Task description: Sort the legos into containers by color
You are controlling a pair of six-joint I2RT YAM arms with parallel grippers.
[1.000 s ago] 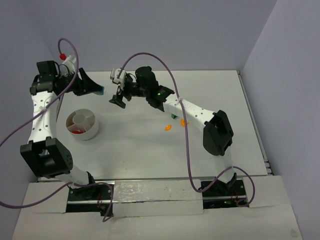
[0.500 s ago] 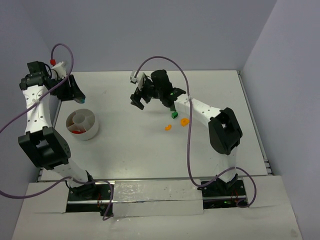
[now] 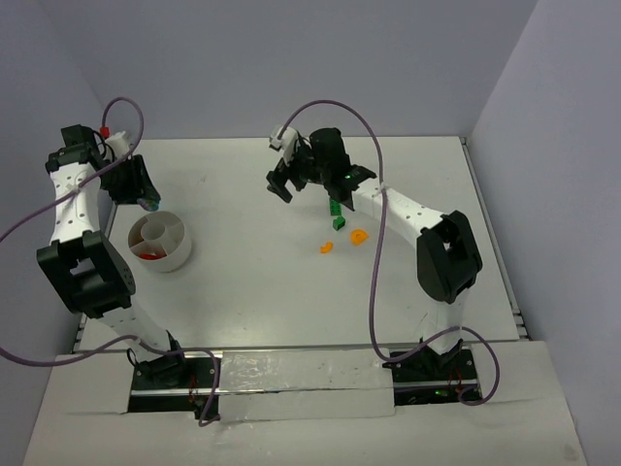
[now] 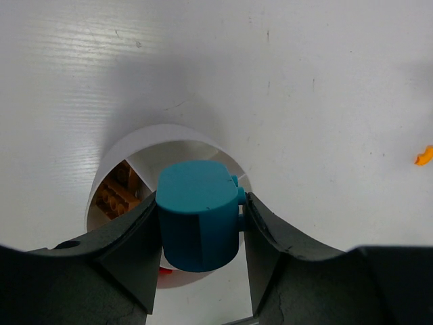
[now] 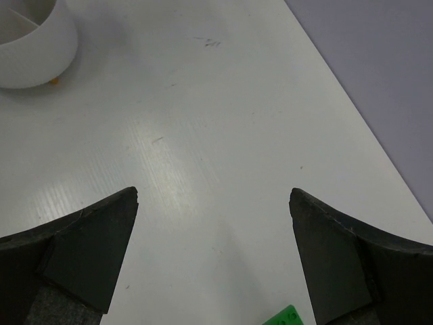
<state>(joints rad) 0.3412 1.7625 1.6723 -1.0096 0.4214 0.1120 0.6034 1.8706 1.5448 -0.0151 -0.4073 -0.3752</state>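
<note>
My left gripper [image 3: 147, 200] is shut on a cyan lego [image 4: 199, 215], a rounded brick with studs against the right finger. It hangs just above the far rim of the white bowl [image 3: 183, 255], whose containers are split by inner dividers. One compartment holds orange bricks [image 4: 115, 196], and a red piece [image 3: 147, 255] lies in another. My right gripper [image 3: 281, 189] is open and empty over bare table at mid-back. Two green legos [image 3: 337, 221] and two orange legos [image 3: 326, 247] [image 3: 358, 234] lie on the table by the right arm.
The white bowl [image 5: 34, 40] shows at the top left of the right wrist view, and a green lego [image 5: 287, 317] at its bottom edge. Grey walls close the table at the back and right. Purple cables loop above both arms.
The left gripper has swung down and left with the cyan lego, from behind the bowl to its far rim. The right gripper moved right, toward the green legos, still open.
</note>
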